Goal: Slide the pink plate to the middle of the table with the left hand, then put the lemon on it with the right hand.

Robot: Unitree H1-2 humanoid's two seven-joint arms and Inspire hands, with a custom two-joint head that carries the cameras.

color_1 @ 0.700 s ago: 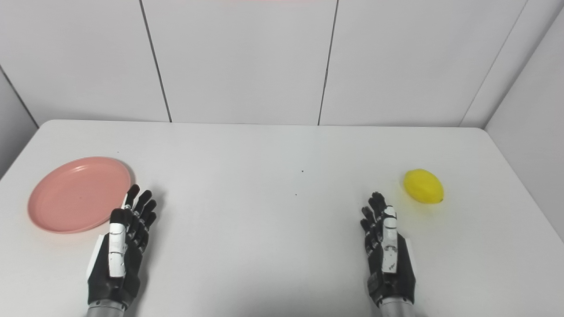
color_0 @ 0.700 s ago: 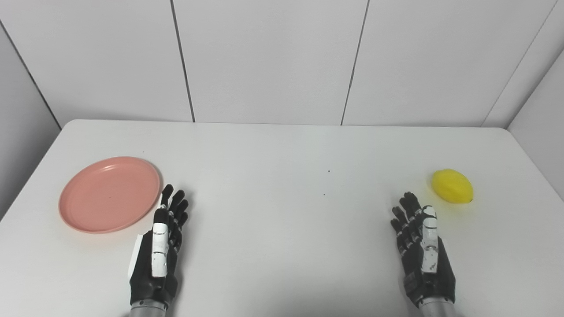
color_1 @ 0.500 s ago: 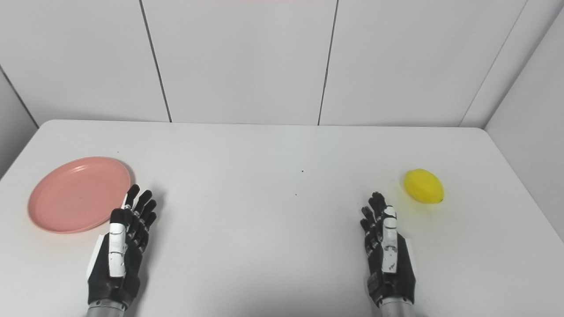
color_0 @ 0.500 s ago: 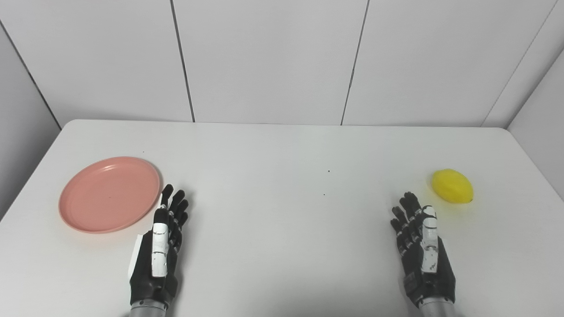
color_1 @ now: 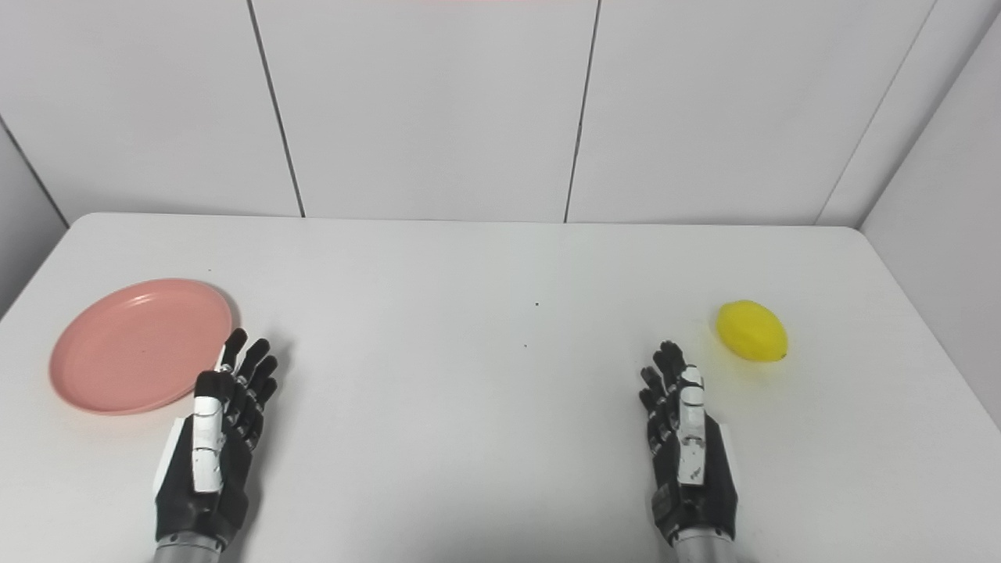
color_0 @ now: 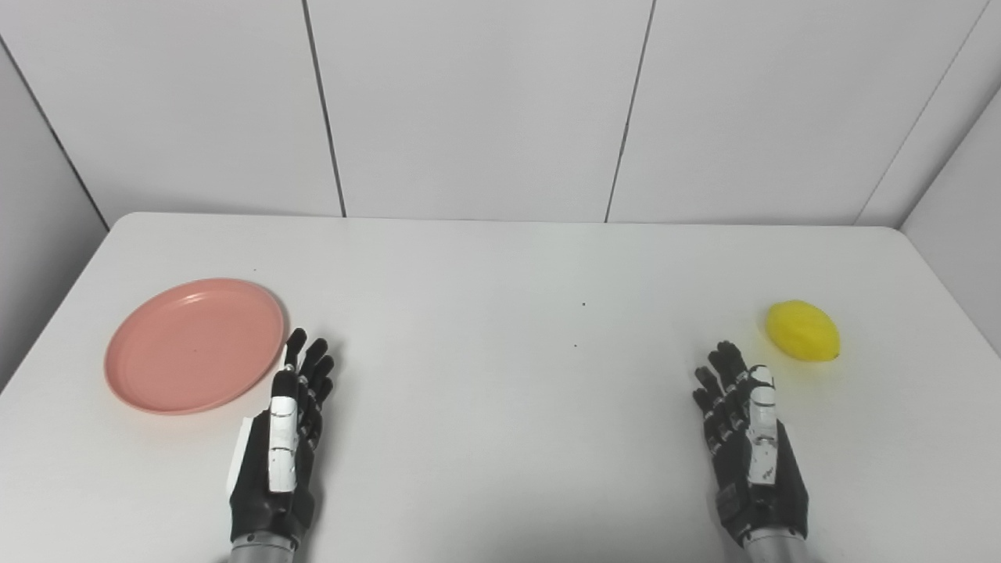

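The pink plate point(color_0: 195, 345) is lying flat on the left side of the white table point(color_0: 500, 266), a round, shallow dish with a low raised rim and a plain salmon-pink surface, carrying nothing. The lemon point(color_0: 802, 330) is sitting on the right side of the table, a bright yellow oval with a small pointed tip facing right, casting a faint yellowish tint on the tabletop beneath it. Plate and lemon are lying well apart, with the bare middle of the table between them; two tiny dark specks point(color_0: 583, 304) are showing on that stretch of surface. The left hand point(color_0: 283, 440) is reaching in from the bottom edge on the left, held edge-on with its black fingers point(color_0: 311, 363) extended forward and close together, holding nothing; the fingertips are sitting just beside the plate's near right rim, and contact cannot be confirmed. The right hand point(color_0: 747, 436) is reaching in from the bottom edge on the right in the same posture, fingers straight and empty, its tips pointing toward the lemon and standing near it but clearly apart. Nothing is standing between either hand and its object. White wall panels point(color_0: 469, 109) with dark vertical seams are closing off the far edge of the table.
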